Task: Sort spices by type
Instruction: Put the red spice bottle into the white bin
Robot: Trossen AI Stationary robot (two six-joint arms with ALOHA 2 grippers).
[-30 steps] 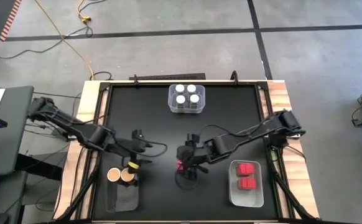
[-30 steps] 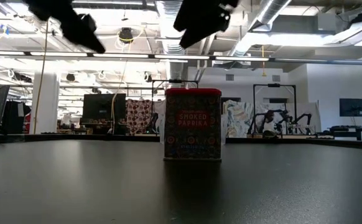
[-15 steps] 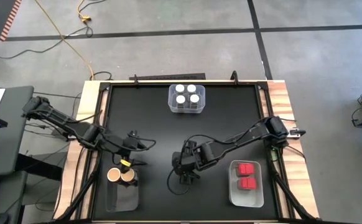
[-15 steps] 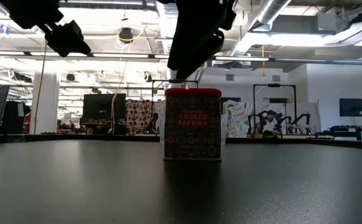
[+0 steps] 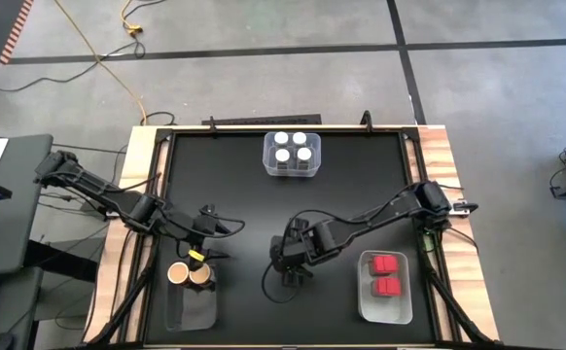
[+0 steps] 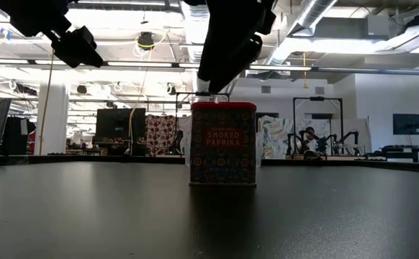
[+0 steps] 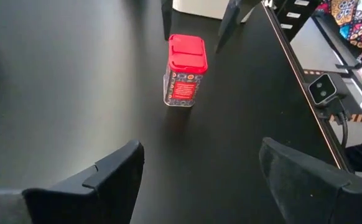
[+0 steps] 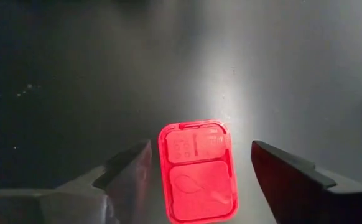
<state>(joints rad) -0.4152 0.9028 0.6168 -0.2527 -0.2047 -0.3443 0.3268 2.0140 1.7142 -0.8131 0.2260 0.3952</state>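
Since a second ago the right hand (image 8: 196, 165) has dropped over the smoked paprika tin (image 8: 198, 169), fingers spread beside it. Bare table (image 5: 244, 194) surrounds it; left hand (image 7: 199, 168) spread.

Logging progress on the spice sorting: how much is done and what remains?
Done: four white-lidded jars fill the far bin, two tan-lidded jars the near-left bin, two red boxes the right bin. In hand: right tool, open, hangs over the paprika tin. Left: grasp and bin it.
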